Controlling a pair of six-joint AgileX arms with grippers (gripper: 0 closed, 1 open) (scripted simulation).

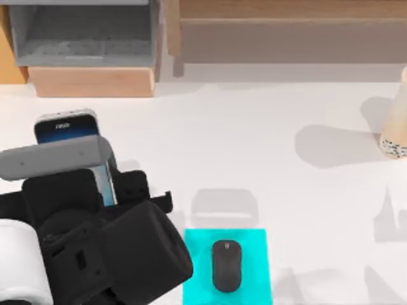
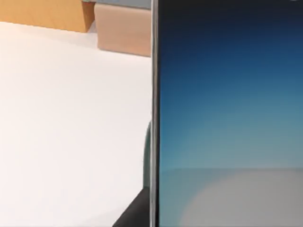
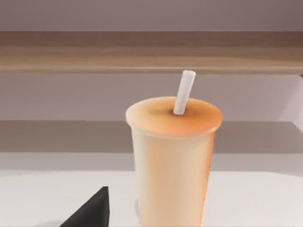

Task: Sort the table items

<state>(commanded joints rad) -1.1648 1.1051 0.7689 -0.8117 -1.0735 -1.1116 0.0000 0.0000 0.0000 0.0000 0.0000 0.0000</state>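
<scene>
My left gripper (image 1: pixel 105 187) sits at the table's left and is shut on the slim smartphone (image 1: pixel 63 127), which stands raised with its blue screen lit. That screen (image 2: pixel 227 113) is very close in the left wrist view. The small black oval mouse (image 1: pixel 226 265) lies on a cyan mat (image 1: pixel 197 279) near the front edge, just right of the left arm. At the far right edge stands the cream cup (image 1: pixel 394 127) with a dark-speckled base. In the right wrist view the cup (image 3: pixel 173 161) is upright with a white straw (image 3: pixel 183 92), and a dark part of my right gripper (image 3: pixel 90 213) shows beside it.
A grey open box (image 1: pixel 82 38) on a wooden block (image 1: pixel 92 81) stands at the back left. A long wooden shelf (image 1: pixel 286 25) runs along the back. White tabletop (image 1: pixel 254 146) lies open between the phone and the cup.
</scene>
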